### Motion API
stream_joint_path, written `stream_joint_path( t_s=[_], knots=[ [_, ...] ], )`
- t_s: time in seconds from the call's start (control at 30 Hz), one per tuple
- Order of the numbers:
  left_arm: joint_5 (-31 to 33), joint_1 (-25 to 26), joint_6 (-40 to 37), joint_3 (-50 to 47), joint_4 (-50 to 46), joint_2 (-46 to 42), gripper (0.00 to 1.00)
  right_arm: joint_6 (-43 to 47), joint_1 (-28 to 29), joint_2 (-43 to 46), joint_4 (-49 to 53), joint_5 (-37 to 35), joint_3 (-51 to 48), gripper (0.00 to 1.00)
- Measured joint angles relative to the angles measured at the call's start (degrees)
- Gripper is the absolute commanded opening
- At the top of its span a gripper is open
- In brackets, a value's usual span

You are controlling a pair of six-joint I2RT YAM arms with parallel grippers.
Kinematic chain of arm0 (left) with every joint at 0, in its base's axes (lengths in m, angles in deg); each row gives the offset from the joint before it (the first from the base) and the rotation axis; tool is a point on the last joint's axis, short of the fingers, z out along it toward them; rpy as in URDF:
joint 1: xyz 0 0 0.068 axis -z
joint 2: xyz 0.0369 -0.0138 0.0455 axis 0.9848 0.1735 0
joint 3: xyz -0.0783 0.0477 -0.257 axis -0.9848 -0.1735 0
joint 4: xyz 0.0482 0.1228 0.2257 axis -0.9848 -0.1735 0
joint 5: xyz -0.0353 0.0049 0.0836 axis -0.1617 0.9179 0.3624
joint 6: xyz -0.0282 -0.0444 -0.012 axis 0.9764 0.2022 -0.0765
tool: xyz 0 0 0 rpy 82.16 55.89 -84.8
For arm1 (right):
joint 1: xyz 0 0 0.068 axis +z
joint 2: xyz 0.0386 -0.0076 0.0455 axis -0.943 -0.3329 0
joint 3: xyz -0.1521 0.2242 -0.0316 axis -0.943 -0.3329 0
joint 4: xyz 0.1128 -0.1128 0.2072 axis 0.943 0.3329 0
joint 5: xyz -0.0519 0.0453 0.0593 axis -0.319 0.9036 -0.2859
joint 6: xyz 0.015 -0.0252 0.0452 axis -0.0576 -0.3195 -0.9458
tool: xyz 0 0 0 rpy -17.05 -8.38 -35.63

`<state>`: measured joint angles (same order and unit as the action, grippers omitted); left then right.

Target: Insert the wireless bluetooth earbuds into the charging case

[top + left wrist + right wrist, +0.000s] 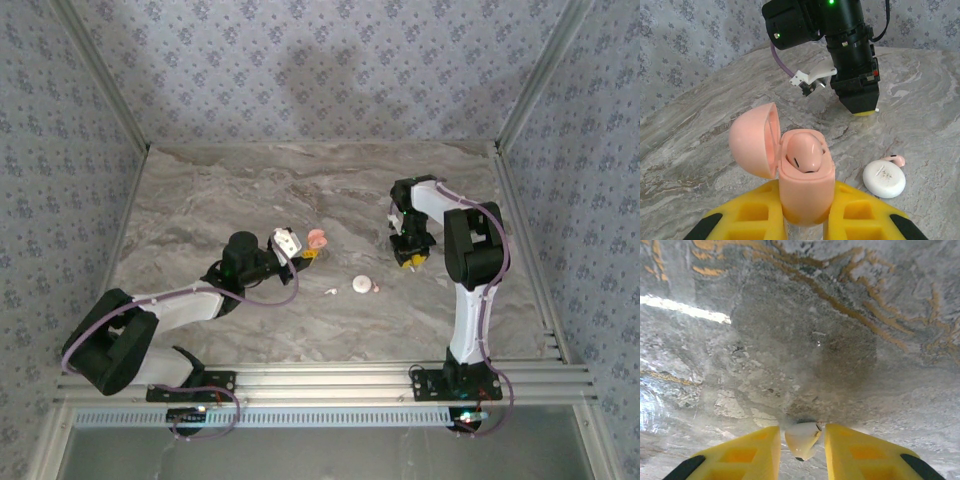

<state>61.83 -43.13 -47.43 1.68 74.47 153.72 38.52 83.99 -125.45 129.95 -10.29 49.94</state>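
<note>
My left gripper [806, 200] is shut on the pink charging case [806, 190] and holds it upright above the table. Its lid [752, 140] is swung open to the left, and a pink earbud [805, 152] sits inside. My right gripper [801, 432] is down at the marble, its yellow fingers close on either side of a white earbud [800, 441], with a slim gap on each side. From above, the left gripper [303, 250] holds the case [317, 238] mid-table and the right gripper [411, 258] is to its right. Another small white earbud [330, 291] lies on the table.
A white round disc [883, 178] lies on the marble to the right of the case, with a pink earbud [895, 160] touching its far edge. Metal frame posts and patterned walls close in the table [200, 200]. The right arm's black wrist [840, 30] hangs just beyond the case.
</note>
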Motion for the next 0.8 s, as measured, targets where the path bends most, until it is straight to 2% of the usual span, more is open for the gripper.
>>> stream_joint_path(
  t_s=[0.3,0.63,0.8],
  knots=[
    [0.0,0.0,0.0,0.0,0.1,0.0,0.11,-0.4,0.1,2.8,-3.2,0.7,-3.2,0.25],
    [0.0,0.0,1.5,0.0,4.6,1.9,0.11,-5.9,0.1,18.0,-13.9,6.7,-14.1,0.25],
    [0.1,0.0,1.8,0.0,5.5,1.9,0.11,-7.8,0.1,19.9,-16.2,7.8,-15.2,0.24]
  ],
)
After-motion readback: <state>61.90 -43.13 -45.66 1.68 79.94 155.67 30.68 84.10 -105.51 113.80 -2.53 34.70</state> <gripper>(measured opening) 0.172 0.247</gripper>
